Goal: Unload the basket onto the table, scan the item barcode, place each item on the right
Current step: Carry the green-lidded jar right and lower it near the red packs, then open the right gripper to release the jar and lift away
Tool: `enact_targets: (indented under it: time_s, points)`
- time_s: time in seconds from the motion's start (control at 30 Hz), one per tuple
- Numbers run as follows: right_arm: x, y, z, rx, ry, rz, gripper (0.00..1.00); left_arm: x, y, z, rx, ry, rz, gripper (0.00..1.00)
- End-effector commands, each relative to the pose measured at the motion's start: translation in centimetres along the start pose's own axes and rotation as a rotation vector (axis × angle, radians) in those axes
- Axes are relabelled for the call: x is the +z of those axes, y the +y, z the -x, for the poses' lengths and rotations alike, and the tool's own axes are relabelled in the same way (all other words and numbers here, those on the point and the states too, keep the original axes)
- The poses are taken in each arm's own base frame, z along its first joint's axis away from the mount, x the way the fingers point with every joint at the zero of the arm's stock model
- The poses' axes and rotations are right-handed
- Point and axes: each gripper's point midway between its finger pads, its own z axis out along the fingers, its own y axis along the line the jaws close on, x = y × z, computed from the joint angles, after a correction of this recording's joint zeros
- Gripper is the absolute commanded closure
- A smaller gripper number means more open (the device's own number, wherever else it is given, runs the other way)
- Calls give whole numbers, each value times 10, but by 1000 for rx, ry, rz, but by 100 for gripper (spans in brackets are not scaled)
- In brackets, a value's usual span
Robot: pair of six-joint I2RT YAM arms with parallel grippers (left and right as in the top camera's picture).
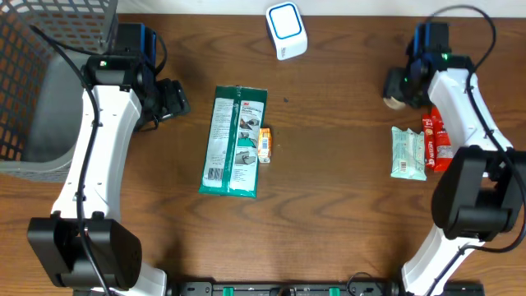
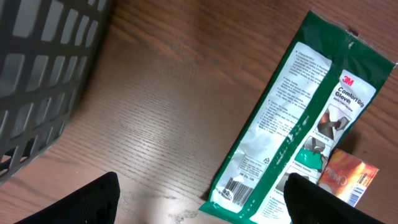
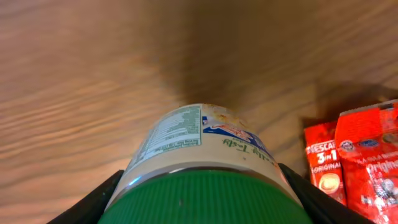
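My right gripper (image 3: 202, 202) is shut on a jar (image 3: 199, 140) with a green ribbed lid (image 3: 205, 199) and a pale printed label. One finger presses each side of it, just above the wooden table. In the overhead view that right gripper (image 1: 400, 85) sits at the far right with the jar (image 1: 394, 100) mostly hidden beneath it. A white scanner (image 1: 286, 30) with a blue ring stands at the back centre, well to its left. My left gripper (image 2: 202, 205) is open and empty, hovering left of a green 3M glove pack (image 2: 298, 118) whose barcode (image 2: 239, 188) faces up.
A small orange packet (image 1: 265, 144) lies against the glove pack (image 1: 234, 140). A pale wipes pack (image 1: 408, 153) and red Nescafe sachets (image 1: 437, 136) lie under the right arm. A grey mesh basket (image 1: 41, 74) fills the back left corner.
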Motion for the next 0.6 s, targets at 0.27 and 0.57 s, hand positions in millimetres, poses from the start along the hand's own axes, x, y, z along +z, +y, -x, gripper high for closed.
enact_targets:
  time_s: [0.27,0.57]
  points:
    - [31,-49,-25,98,21,-49,99,-6,3,2,1,-18,7,15]
    - [43,-51,-31,102,2,-47,49,-6,3,2,1,-18,7,15]
